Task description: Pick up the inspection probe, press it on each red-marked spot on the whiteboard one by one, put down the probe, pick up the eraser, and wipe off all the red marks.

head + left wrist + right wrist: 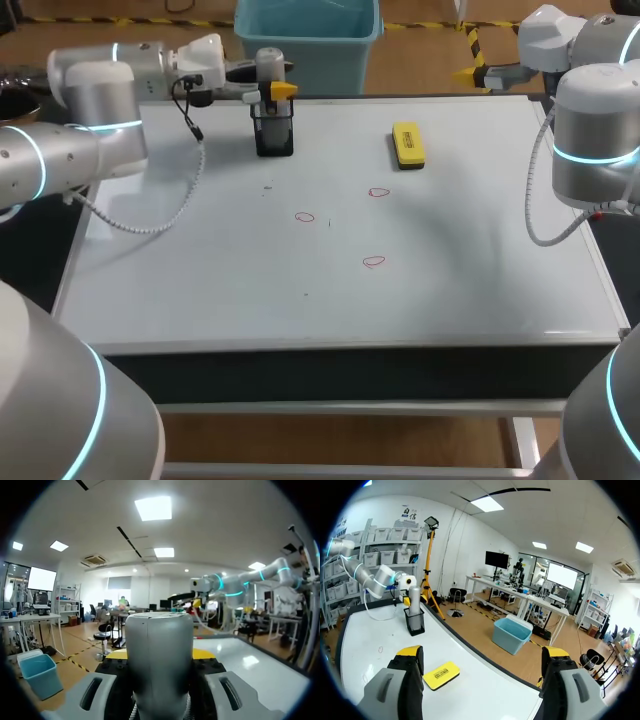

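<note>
The grey inspection probe [268,65] stands upright in a black holder [273,135] at the back of the whiteboard [450,290]. My left gripper [272,89] comes in level from the left and is shut on the probe [159,665], which fills the gap between its fingers. Three small red marks [305,217] [378,192] [373,262] lie in the middle of the board. The yellow eraser [407,145] lies flat at the back, right of the holder. My right gripper [482,655] hangs open and empty above the board's back right corner, with the eraser [441,675] just ahead of it.
The left arm's cable [150,222] droops onto the board's left side. The right arm's cable [545,225] hangs over the right edge. A few faint dark specks [267,188] dot the board near the marks.
</note>
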